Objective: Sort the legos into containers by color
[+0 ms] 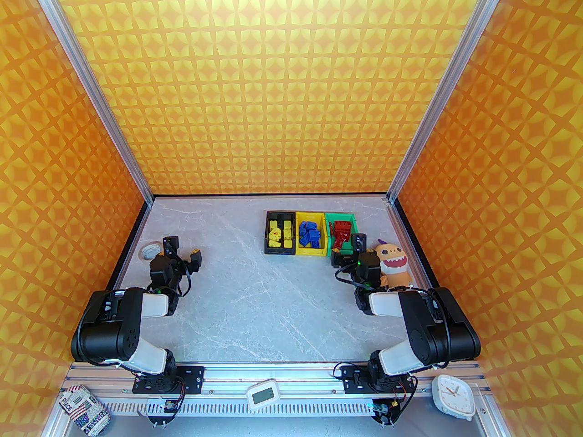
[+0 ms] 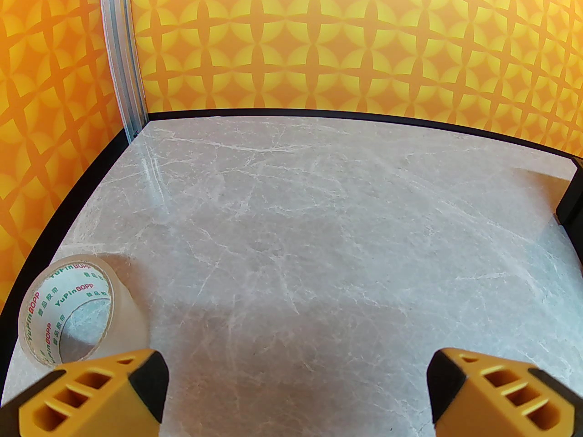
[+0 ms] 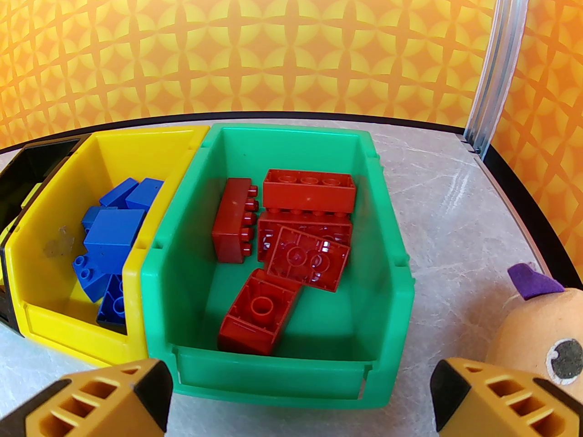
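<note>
Red legos (image 3: 309, 194) are lying in the green container (image 3: 273, 378), blue legos (image 3: 111, 237) in the yellow container (image 3: 68, 330) beside it. The right hand (image 3: 298, 389) is hovering open and empty just before the green container; the left hand (image 2: 296, 380) is hanging open well left of it.

In the top view three bins stand touching in a row right of centre on the table (image 1: 246, 298): the left bin (image 1: 268, 237), the middle bin (image 1: 311, 251) and the right bin (image 1: 340, 217), with legos (image 1: 309, 235) in each. The plush (image 1: 394, 266) sits just right of the row, and the right gripper (image 1: 348, 249) is just before the right bin. At the table's left edge lies the roll (image 1: 149, 251), with the left gripper (image 1: 182, 251) just right of it.
</note>
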Motion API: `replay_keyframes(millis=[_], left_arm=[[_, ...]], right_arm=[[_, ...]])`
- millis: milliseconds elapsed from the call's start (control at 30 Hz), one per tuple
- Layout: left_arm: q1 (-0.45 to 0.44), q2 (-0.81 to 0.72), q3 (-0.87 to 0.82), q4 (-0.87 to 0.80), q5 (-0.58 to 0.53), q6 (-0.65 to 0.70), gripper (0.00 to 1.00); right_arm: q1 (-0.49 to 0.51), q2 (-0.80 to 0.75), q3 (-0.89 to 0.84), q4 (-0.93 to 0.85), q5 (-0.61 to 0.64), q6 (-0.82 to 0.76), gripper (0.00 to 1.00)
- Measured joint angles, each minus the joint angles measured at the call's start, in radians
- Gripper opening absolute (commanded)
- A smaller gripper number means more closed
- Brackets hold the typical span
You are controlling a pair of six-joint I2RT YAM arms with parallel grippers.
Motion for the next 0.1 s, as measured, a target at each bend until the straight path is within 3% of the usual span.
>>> replay_keyframes(millis=[100], left_arm=[[0.0,0.0,0.0,0.0,0.0,0.0,0.99]], right_arm=[[0.0,0.0,0.0,0.0,-0.002,0.0,0.98]])
